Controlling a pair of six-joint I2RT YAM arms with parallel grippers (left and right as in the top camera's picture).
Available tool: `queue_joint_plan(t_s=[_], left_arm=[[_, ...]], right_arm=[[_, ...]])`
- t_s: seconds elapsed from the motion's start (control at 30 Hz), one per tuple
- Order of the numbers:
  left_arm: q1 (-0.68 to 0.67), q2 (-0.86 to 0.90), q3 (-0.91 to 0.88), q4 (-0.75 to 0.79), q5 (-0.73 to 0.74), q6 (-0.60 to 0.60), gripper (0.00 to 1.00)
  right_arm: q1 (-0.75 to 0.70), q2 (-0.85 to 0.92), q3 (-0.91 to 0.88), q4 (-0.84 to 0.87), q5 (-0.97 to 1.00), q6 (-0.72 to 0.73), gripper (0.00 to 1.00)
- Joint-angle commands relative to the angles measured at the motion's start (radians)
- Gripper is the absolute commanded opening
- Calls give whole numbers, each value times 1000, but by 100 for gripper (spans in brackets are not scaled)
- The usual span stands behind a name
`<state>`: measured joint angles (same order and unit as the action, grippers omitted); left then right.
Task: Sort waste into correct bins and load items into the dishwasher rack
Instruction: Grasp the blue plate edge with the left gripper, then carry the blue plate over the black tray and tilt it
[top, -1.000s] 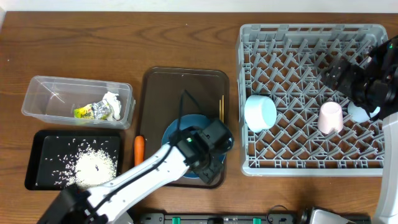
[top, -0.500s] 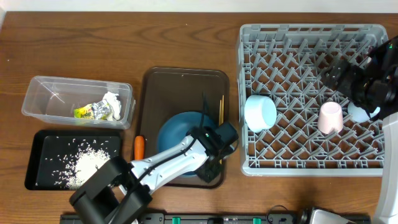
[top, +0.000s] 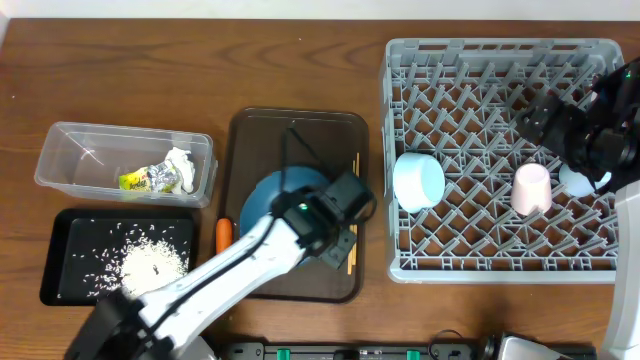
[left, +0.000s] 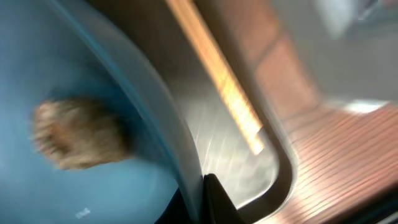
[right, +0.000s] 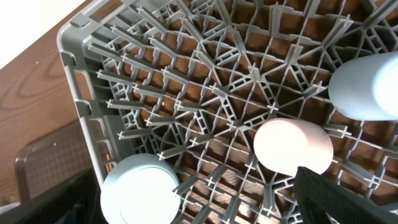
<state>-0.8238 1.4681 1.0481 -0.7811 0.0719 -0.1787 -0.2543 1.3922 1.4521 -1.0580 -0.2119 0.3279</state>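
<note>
My left gripper (top: 335, 222) is shut on the right rim of the blue plate (top: 272, 198), which is held up above the brown serving tray (top: 300, 130). In the left wrist view the rim runs between the jaws (left: 202, 186), and a brown food lump (left: 78, 134) lies on the plate (left: 56, 193). Chopsticks (top: 354, 168) lie by the tray's right edge. My right gripper (top: 590, 140) hovers open over the dishwasher rack (top: 480, 60). In the rack stand the bowl (top: 418, 180), the pink cup (top: 531, 188) and the light blue cup (top: 576, 181).
The clear tub (top: 60, 150) holds the yellow-green wrapper (top: 138, 180) and the white tissue (top: 180, 168). The black tray (top: 60, 250) below it holds rice (top: 150, 265). An orange carrot (top: 224, 232) lies on the left edge of the serving tray.
My left gripper has shut on the plate's rim. The plate has shifted slightly up and left above the serving tray. The right arm has not moved.
</note>
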Motion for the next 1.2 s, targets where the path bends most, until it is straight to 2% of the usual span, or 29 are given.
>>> queue_joint_plan(t_s=[0.0, 0.27, 0.63, 0.73, 0.93, 1.17], left_arm=[[20, -108, 45, 35, -12, -87, 6], [68, -271, 45, 25, -122, -147, 6], [134, -480, 45, -51, -388, -363, 6], [224, -550, 44, -103, -425, -403, 6], [475, -671, 32, -135, -404, -402, 6], [781, -725, 5, -111, -185, -269, 6]], right_arm=[[-6, 1, 10, -1, -5, -14, 94], [-6, 1, 10, 0, -5, -14, 94], [-6, 1, 10, 1, -5, -14, 94], [-6, 1, 10, 3, -5, -14, 95], [-6, 1, 10, 3, -5, -14, 94], [-6, 1, 10, 2, -5, -14, 94]])
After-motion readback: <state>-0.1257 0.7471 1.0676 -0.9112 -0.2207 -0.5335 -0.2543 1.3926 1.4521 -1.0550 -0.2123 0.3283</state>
